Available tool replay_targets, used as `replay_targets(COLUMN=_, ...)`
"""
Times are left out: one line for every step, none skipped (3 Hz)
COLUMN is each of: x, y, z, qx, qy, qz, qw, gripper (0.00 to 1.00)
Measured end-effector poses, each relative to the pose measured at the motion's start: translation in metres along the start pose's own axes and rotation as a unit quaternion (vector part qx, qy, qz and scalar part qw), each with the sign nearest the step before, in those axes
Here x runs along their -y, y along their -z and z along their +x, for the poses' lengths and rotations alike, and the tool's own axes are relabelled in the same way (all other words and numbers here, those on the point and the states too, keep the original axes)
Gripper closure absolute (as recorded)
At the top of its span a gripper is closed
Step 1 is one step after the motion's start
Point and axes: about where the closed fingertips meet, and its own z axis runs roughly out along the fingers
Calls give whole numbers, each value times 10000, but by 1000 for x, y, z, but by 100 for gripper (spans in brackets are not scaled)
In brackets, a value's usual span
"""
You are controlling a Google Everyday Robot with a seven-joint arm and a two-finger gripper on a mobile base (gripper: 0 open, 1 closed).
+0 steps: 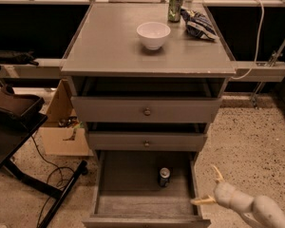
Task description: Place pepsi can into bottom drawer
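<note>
The pepsi can (164, 176) stands upright on the floor of the open bottom drawer (133, 201), toward its right side. It shows a silver top and a dark blue body. My gripper (209, 188) is open and empty, to the right of the drawer and outside its right wall, apart from the can. Its pale arm runs off the lower right corner.
The two knobbed drawers (146, 111) above are slightly open. On the cabinet top stand a white bowl (153, 34), a green can (175, 5) and a crumpled chip bag (198, 24). A cardboard box (61, 127) and a black stand (14, 127) are at the left.
</note>
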Motion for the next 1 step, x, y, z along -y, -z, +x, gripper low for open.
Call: replay_targets(x=-21, y=42, z=-21, qx=-81, qy=130, qz=-85, qw=9998, gripper=0)
